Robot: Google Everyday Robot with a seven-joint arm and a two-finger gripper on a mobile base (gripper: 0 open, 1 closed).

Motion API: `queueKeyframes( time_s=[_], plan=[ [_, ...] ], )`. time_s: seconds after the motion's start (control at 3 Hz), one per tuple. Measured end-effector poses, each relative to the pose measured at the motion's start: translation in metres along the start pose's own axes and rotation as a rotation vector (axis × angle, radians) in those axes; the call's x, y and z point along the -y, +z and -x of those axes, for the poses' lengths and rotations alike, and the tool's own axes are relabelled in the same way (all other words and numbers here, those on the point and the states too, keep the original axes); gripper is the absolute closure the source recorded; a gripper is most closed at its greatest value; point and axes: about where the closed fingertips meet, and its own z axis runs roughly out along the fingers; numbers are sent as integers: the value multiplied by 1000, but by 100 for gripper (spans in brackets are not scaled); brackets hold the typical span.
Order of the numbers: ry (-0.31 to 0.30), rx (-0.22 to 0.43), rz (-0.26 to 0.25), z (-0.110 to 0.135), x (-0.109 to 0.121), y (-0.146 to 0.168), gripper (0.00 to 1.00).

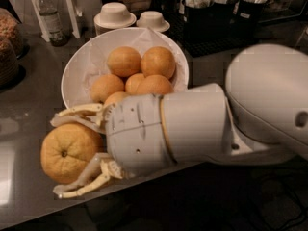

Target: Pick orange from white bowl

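The orange [67, 151] is large, yellowish and dimpled, with a dark stem dimple facing me. My gripper [65, 153] is shut on it, one finger [79, 112] above and one finger [84, 186] below. I hold it in the air at the lower left, out of and in front of the white bowl [77, 66]. The bowl is wide, glossy and lined with white paper. Several smoother, deeper-orange fruits [139, 69] lie in it. My white arm [202, 124] covers the bowl's near rim.
Two small white lidded cups [114, 16] stand behind the bowl. A clear bottle [48, 20] stands at the back left, a jar of brown food [8, 42] at the far left. Black containers with packets [216, 8] stand at the back right. The counter [29, 105] is dark grey.
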Motion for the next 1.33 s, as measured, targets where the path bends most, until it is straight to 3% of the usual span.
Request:
queueKeyframes(
  time_s=[0.33,0.67,1.0,1.33],
  plan=[
    [42,0,-66,-20,-14,-14,100],
    [42,0,-66,-20,-14,-14,100],
    [69,-51,-93,-28,-1,-31,100],
    [113,-221,-227,-49,41,-105,100]
  ],
)
